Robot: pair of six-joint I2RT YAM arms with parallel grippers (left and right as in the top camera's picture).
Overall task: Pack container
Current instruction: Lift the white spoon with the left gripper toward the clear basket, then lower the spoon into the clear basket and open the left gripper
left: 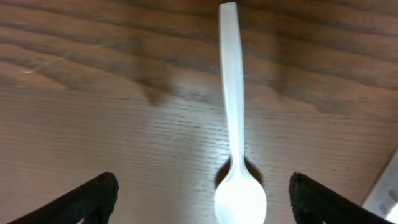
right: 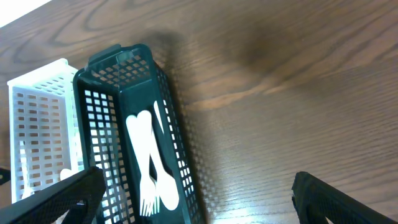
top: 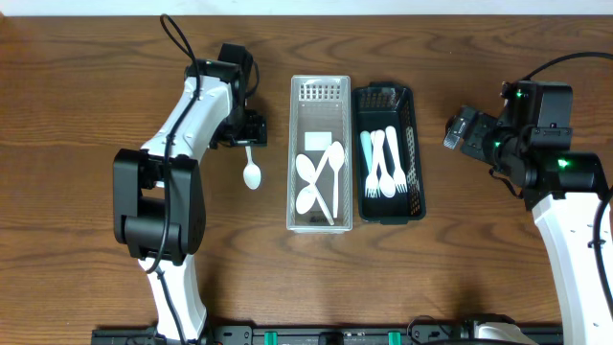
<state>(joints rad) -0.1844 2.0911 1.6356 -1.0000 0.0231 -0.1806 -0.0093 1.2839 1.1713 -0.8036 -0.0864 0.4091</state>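
Gaping wide at left gripper (left: 202, 193); white spoon (left: 231, 93) flat on table (left: 74, 124), bowl between fingertips, nearer the right one, touching neither. Right gripper (right: 196, 186) likewise wide, near black basket (right: 177, 143).

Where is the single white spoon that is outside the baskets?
In the overhead view, the spoon lies on the table left of the white basket, directly under the open left gripper.

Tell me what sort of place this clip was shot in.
Probably a robot test bench rather than a kitchen: a left arm and right arm at a wood-grain table, with only a white basket of spoons, a black basket of forks and one loose spoon laid out.
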